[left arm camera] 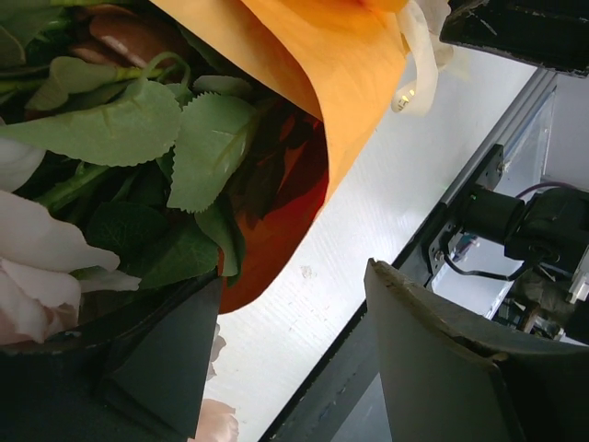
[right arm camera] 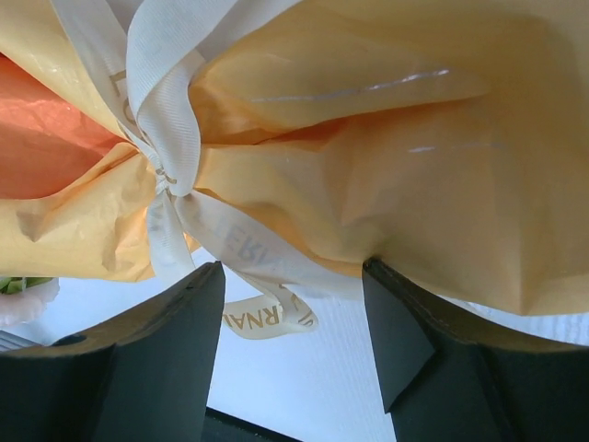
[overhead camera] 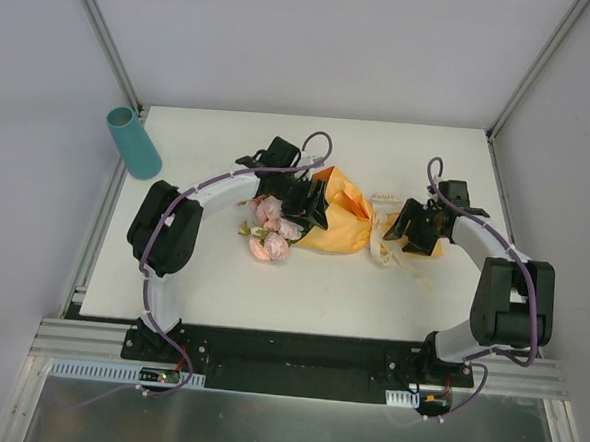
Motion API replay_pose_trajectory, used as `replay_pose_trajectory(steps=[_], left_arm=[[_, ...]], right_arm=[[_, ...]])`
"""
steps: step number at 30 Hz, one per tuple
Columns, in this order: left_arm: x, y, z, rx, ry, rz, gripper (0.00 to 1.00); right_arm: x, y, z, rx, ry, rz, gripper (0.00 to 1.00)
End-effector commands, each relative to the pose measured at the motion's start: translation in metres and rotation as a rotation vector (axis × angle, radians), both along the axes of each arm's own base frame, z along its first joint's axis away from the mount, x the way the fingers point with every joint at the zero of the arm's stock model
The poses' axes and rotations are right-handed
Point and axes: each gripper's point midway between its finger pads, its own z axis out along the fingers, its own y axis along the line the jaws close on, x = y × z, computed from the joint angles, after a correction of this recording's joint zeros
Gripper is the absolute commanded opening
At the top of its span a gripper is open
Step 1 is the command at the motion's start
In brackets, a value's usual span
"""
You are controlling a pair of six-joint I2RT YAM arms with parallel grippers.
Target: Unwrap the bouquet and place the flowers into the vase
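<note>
Top external view: the bouquet (overhead camera: 337, 222) lies on its side near the middle of the white table (overhead camera: 371, 286), with its flowers (overhead camera: 272, 232) spilling toward the left and a cream ribbon (overhead camera: 382, 238) trailing at its right end; the teal vase (overhead camera: 132, 142) is well apart at the far left corner. The left gripper (overhead camera: 311, 204) sits over the open mouth of the wrap, and the right gripper (overhead camera: 415, 228) is just beside the tied end. Left wrist view: the jaws stand spread, pinching nothing, with green leaves (left arm camera: 120, 120) and the orange paper (left arm camera: 304, 64) just ahead of them. Right wrist view: these jaws are spread too, with the ribbon's knot and the crinkled paper close in front and a ribbon tail hanging in the gap, not clamped
</note>
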Motion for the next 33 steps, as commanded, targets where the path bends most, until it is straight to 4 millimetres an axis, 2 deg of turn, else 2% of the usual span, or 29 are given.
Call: replay_pose_trajectory(steps=[1,5,10,19,23,26,29,33], left_arm=[[0.007,-0.008,0.008,-0.037,-0.047,-0.036,0.64],[0.008,-0.008,0.006,-0.038,-0.042,-0.036,0.6],[0.005,-0.012,0.003,-0.053,-0.016,-0.043,0.57],[0.004,-0.014,0.002,-0.062,-0.005,-0.043,0.56],[0.004,-0.016,0.001,-0.064,0.004,-0.037,0.54],[0.003,-0.017,0.0,-0.059,0.011,-0.028,0.52],[0.003,-0.018,-0.003,-0.056,0.022,-0.023,0.48],[0.004,-0.018,-0.004,-0.05,0.024,-0.016,0.35]], right_arm=[[0.014,0.012,0.01,0.073,-0.045,0.059,0.68],[0.012,0.019,0.011,0.111,-0.045,0.078,0.59],[0.009,0.027,0.014,0.16,-0.044,0.086,0.39],[0.014,0.024,0.019,0.153,-0.05,0.053,0.28],[0.016,0.021,0.02,0.143,-0.049,0.028,0.15],[0.017,0.022,0.022,0.148,-0.049,0.015,0.01],[0.018,0.021,0.026,0.147,-0.056,-0.002,0.0],[0.02,0.016,0.031,0.125,-0.073,-0.041,0.0]])
